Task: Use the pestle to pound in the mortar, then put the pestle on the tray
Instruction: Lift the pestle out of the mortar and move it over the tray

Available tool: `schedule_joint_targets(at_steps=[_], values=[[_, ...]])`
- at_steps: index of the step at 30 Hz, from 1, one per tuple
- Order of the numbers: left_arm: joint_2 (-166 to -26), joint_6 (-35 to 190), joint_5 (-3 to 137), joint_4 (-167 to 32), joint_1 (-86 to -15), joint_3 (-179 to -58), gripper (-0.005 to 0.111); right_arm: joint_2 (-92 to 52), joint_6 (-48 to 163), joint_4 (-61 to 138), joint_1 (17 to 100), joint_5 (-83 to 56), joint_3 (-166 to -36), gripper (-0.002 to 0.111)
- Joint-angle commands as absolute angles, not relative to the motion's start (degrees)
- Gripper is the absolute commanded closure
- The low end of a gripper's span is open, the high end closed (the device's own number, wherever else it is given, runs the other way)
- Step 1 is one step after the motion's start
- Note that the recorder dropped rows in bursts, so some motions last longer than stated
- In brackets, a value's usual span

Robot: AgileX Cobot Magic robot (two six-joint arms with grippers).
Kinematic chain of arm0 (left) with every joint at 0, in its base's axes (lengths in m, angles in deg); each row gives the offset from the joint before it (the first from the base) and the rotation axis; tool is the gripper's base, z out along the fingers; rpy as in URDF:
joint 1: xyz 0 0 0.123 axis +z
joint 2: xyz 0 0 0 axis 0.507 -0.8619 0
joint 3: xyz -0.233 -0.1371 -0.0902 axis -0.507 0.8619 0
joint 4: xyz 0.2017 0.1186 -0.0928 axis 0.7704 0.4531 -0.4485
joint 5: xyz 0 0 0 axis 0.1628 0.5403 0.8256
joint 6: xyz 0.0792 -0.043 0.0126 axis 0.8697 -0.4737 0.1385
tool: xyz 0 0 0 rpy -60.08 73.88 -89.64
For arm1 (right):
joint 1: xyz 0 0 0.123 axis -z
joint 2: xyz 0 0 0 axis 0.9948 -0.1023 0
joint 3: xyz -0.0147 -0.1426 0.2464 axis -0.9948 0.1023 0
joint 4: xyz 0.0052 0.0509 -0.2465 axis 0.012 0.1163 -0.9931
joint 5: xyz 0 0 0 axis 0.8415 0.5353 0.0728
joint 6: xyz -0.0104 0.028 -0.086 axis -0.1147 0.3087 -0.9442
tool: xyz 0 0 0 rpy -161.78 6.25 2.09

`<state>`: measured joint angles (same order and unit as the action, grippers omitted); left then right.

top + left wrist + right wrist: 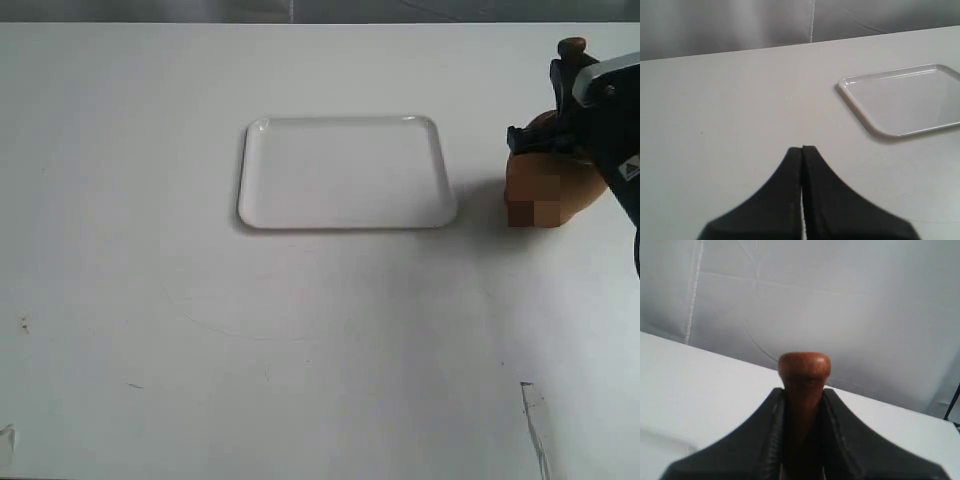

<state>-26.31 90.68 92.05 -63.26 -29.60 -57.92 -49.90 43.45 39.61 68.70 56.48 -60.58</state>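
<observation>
The light-brown wooden mortar (545, 190) stands at the table's right, just right of the white tray (345, 172). My right gripper (560, 110) is over the mortar, shut on the reddish-brown pestle (804, 390). The pestle's knobbed end (572, 46) sticks up above the fingers; its thick end is hidden behind the gripper and the mortar. In the left wrist view my left gripper (802, 149) is shut on nothing above bare table, with the tray (905, 100) off to one side. The left gripper does not show in the exterior view.
A grey backdrop (840, 305) rises behind the table's far edge. A small dark mark (528, 395) sits on the table near the front right, and a speck (22, 322) at the left edge.
</observation>
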Motion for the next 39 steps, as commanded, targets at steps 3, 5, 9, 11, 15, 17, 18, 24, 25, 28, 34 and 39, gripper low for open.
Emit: schedule_joint_targets(at_steps=[3, 5, 9, 11, 15, 17, 18, 24, 25, 28, 34, 39], values=[[-26.2, 90.2, 91.9, -63.7, -30.0, -57.9, 0.107, -34.1, 45.9, 33.3, 68.8, 56.4, -61.1, 0.108], [-26.2, 90.2, 91.9, -63.7, -30.0, -57.9, 0.107, -29.9, 49.5, 27.0, 68.8, 56.4, -61.4, 0.108], [-26.2, 90.2, 91.9, -63.7, -30.0, -57.9, 0.107, -24.9, 63.8, 7.9, 68.7, 45.8, -67.7, 0.108], [-26.2, 90.2, 91.9, -63.7, -30.0, -57.9, 0.107, -25.3, 74.2, -0.4, 68.7, 38.8, -72.3, 0.108], [-26.2, 90.2, 91.9, -63.7, -30.0, -57.9, 0.107, -29.2, 94.6, -14.1, 68.7, 32.0, -81.4, 0.108], [-26.2, 90.2, 91.9, -63.7, -30.0, -57.9, 0.107, -32.4, 102.1, -19.2, 68.1, 32.2, -84.4, 0.108], [-26.2, 90.2, 91.9, -63.7, -30.0, -57.9, 0.107, -34.2, 104.6, -21.5, 67.4, 31.8, -85.9, 0.108], [-26.2, 90.2, 91.9, -63.7, -30.0, -57.9, 0.107, -44.8, 110.3, -25.1, 59.9, 17.6, -93.7, 0.108], [-26.2, 90.2, 91.9, -63.7, -30.0, -57.9, 0.107, -46.8, 110.3, -25.1, 58.4, 14.6, -95.1, 0.108], [-26.2, 90.2, 91.9, -63.7, -30.0, -57.9, 0.107, -53.1, 110.4, -25.1, 55.2, 10.1, -99.3, 0.108], [-26.2, 90.2, 91.9, -63.7, -30.0, -57.9, 0.107, -63.3, 111.0, -25.1, 51.5, 7.9, -107.4, 0.108], [-26.2, 90.2, 91.9, -63.7, -30.0, -57.9, 0.107, -68.8, 113.4, -25.2, 51.4, 7.8, -109.7, 0.108]])
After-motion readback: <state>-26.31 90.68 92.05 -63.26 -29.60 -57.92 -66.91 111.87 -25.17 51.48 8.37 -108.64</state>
